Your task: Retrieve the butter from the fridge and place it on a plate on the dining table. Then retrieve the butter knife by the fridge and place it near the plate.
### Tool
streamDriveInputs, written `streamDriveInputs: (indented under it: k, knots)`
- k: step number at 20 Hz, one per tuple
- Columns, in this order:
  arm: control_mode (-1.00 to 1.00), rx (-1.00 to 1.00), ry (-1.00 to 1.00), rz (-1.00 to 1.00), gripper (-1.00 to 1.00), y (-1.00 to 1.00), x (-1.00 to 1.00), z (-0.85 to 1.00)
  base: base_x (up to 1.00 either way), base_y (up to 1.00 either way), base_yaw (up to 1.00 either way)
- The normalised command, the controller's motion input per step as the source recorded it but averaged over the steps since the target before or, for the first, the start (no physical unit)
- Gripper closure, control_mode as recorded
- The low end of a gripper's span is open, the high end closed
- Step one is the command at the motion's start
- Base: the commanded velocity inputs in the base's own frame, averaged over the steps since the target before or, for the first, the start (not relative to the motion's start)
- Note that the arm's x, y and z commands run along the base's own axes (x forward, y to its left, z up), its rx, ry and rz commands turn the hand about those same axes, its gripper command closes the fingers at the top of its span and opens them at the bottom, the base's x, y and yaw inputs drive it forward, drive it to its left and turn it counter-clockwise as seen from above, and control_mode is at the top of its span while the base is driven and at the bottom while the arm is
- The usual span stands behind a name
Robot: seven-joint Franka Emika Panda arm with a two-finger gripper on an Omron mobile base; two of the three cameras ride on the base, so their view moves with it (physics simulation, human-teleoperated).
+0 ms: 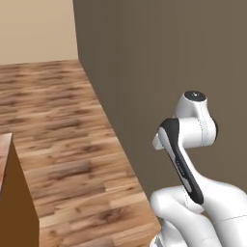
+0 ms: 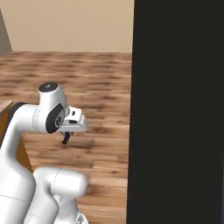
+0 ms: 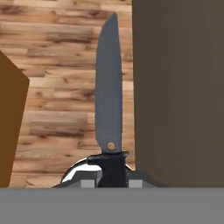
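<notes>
End effector point(image 3: 112, 177) clamped on the knife point(image 3: 109, 92) by its black handle (blade pointing away from cam). Wood floor point(image 3: 65, 87) below, w/ a grey-brown wall point(image 3: 179, 87) beside the blade.

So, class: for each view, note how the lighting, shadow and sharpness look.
Left base view: even, flat light on the wooden floor, soft grain, no cast shadows. Right base view: a near-black panel shows no detail. Hand view: the butter knife in the gripper is sharp-edged, matte, without glare.

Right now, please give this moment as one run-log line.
phase: carrying | held: butter knife, blade pointing away from the hand | gripper: jaws shut on handle | below: wood floor | beside: dark panel
</notes>
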Motion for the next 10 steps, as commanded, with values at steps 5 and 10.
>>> streamDriveInputs:
  k: [5, 10]
  knots:
    - [1.00, 0.00, 0.00, 0.00, 1.00, 0.00, 0.00, 0.00, 1.00, 0.08, 0.00]
    - [1.00, 0.00, 0.00, 0.00, 1.00, 0.00, 0.00, 0.00, 1.00, 0.18, 0.00]
